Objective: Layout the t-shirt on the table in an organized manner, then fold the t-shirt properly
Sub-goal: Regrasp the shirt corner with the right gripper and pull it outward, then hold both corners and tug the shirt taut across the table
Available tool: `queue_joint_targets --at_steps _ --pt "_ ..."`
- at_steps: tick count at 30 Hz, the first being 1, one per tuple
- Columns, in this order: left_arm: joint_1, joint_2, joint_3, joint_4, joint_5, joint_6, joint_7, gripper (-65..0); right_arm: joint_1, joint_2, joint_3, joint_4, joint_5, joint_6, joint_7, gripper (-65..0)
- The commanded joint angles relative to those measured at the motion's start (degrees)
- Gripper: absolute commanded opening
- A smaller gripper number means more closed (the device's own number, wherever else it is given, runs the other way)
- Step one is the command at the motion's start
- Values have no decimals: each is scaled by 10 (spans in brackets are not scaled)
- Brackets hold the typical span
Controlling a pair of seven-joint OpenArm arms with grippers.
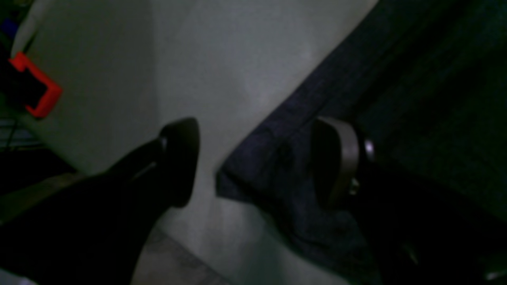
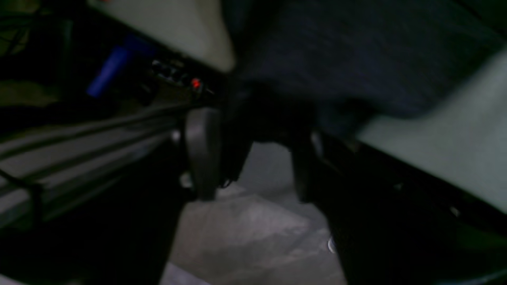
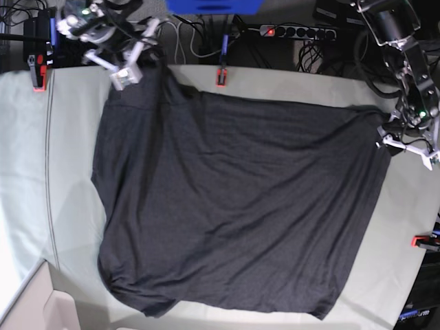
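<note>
T-shirt [image 3: 234,206]: charcoal knit, lies spread and mostly flat across the table [image 3: 72,206], shallow wrinkles over the body. Table cover is smooth pale grey-green cloth. No print visible on the upward face. The near hem runs along the front edge of the table; one far corner reaches the back edge.

Left gripper [image 1: 261,162]: jaws spread wide. In the left wrist view a hemmed corner of the shirt lies between them, just beside one pad [image 1: 340,158]; the other pad stands over bare cloth. Nothing pinched. Pads are rounded and dark, one with a grey face. A red clamp [image 1: 37,89] sits at the table edge beyond.

Right gripper [image 2: 253,158]: at the far corner of the table in the base view. The right wrist view is dim and blurred; jaws stand apart, a dark fold of shirt hanging in the gap, close against one finger [image 2: 202,150]. Cannot tell whether it touches.

Behind the table: a power strip [image 3: 295,31] with a red light, amid cables.
</note>
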Motion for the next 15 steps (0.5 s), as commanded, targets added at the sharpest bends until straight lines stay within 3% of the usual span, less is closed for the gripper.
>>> queue_joint_targets --at_steps 1,9,15 --pt "2 -8 -2 6 2 4 -9 -220 1 -7 25 21 8 5 9 -335" --pt "13 -6 -2 -31 2 4 -10 -220 36 -15 134 46 8 6 9 -331" --pt "31 -1 2 -41 1 4 -10 -220 57 -15 146 -1 8 6 9 -281"
